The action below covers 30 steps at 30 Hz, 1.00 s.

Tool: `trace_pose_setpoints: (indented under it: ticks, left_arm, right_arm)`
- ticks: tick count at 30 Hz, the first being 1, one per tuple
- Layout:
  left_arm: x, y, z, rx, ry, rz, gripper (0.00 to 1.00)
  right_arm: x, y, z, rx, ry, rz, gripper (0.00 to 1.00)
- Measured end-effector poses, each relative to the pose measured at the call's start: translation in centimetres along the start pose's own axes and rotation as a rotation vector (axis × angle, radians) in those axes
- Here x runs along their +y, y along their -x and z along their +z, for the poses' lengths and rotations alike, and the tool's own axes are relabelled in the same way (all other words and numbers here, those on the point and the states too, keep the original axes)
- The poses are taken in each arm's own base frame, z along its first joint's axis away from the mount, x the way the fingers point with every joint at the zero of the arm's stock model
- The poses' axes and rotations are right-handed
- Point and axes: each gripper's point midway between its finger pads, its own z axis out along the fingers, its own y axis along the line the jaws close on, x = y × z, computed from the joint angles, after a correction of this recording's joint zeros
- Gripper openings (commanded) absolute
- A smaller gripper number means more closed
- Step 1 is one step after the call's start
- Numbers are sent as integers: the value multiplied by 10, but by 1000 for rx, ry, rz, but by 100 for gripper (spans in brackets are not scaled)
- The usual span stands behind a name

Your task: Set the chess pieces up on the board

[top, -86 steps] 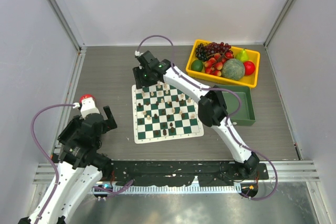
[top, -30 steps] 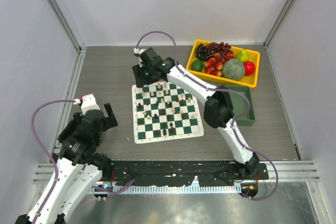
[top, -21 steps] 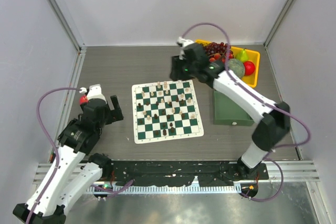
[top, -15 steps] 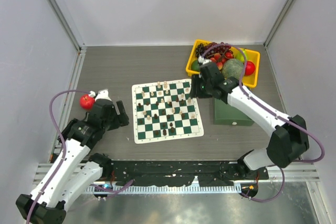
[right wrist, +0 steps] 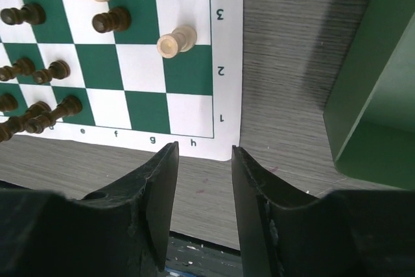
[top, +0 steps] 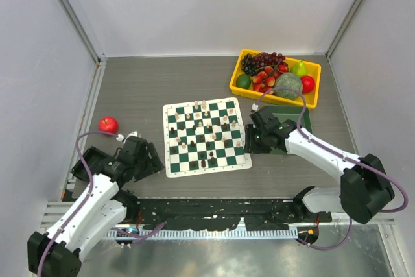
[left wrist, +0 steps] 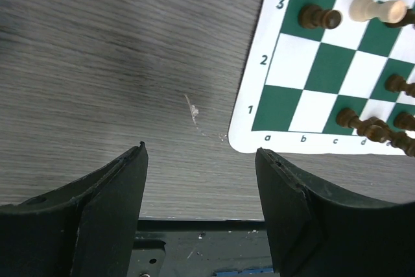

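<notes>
A: Starting with the board [top: 207, 171]: lying flat on the tabletop [top: 130, 89], carrying the chess pieces [top: 209, 123] in a loose scatter, cream and dark mixing, not lining up in ranks.

B: Checking the right gripper [top: 251, 142] now. Hanging low just off the near right corner, sitting between mat and green bin [top: 305, 120], fingers [right wrist: 159, 180] parting a little and pinching nothing.

A: Aiming where?

B: Pointing away from the base, along the h file. Spotting a cream pawn [right wrist: 175, 42] ahead of the gap and slightly left, apparently standing, so with its long axis running up off the square.

A: Weighing the left gripper [top: 151, 160] too. Crouching beside the near left corner, off the mat, fingers [left wrist: 123, 186] gaping wider and holding nothing. Finding dark men [left wrist: 353, 119] bunching on the first rank, ahead and off to its right; failing to tell standing from toppled.

B: Judging the right side as nearer to a lone, reachable piece, then. Noting the right arm [top: 321, 152] and left arm [top: 91, 202] both folding low, wrists tipping down.
</notes>
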Motion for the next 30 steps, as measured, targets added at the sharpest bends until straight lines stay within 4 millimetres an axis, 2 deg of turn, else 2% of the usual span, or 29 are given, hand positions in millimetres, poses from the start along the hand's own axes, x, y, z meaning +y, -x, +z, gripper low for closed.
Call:
trace_pose_setpoints:
  ticks: [4, 6, 9, 18, 25, 27, 30]
  left_arm:
    - [1, -5, 11, 39, 29, -6, 68]
    - [-2, -6, 17, 57, 35, -4, 61]
    - [-9, -7, 24, 64, 8, 1, 57]
    - [-21, -13, 34, 82, -42, 14, 47]
    - [-25, -20, 41, 109, -67, 15, 41]
    - [-28, -20, 42, 113, -76, 18, 39]
    - [-30, -20, 44, 115, -82, 19, 29]
  right_arm:
    - [-5, -8, 12, 38, -22, 2, 42]
    - [-9, -14, 18, 58, -35, 3, 41]
    - [-13, -22, 26, 89, -48, 8, 40]
    - [-17, -33, 40, 125, -60, 16, 39]
    - [-17, -33, 44, 129, -58, 17, 31]
    - [-17, -33, 44, 129, -59, 18, 26]
    - [-17, -32, 45, 129, -61, 17, 22]
